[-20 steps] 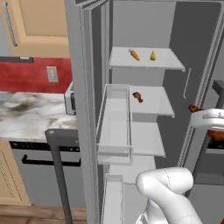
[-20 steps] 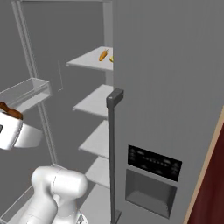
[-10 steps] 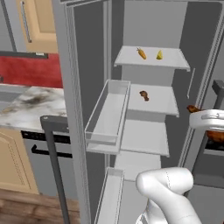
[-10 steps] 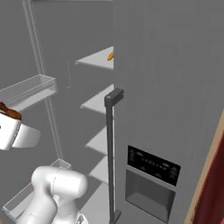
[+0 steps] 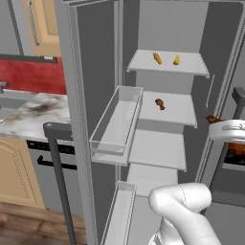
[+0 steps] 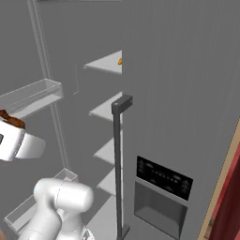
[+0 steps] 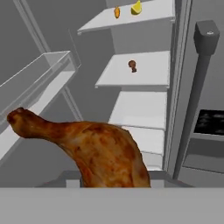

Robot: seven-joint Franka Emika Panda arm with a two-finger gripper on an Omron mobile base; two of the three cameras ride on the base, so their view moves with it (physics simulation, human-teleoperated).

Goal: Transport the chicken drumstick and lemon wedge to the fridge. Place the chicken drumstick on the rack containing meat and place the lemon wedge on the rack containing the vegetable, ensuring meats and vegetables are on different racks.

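Since a second ago my whole picture has slid: the base has driven, so the open fridge now sits slightly further right in the left base view, and the shelves look about as near as before. The things on the shelves have not moved on their own.

The chicken drumstick is with the gripper, in front of the open fridge and to the right of its shelves. In the hand view it lies across the frame: its long axis runs from the narrow bone end at the upper left down to the thick meaty end at the lower right, close to the camera. In the left base view I see just a bit of brown meat above and below the white hand. The fingers are hidden behind the meat; they appear closed on it, as it hangs there with nothing under it.

Inside the fridge, the top rack holds a small orange vegetable and, well apart to its right, a yellow lemon wedge. The rack below carries a small brown piece of meat. The two racks under that are bare. A clear door bin hangs on the open left door.

To the left are a marbled counter, a red wall strip and pale wood cabinets. The fridge's right door is grey, with a tall handle and a dark dispenser panel.
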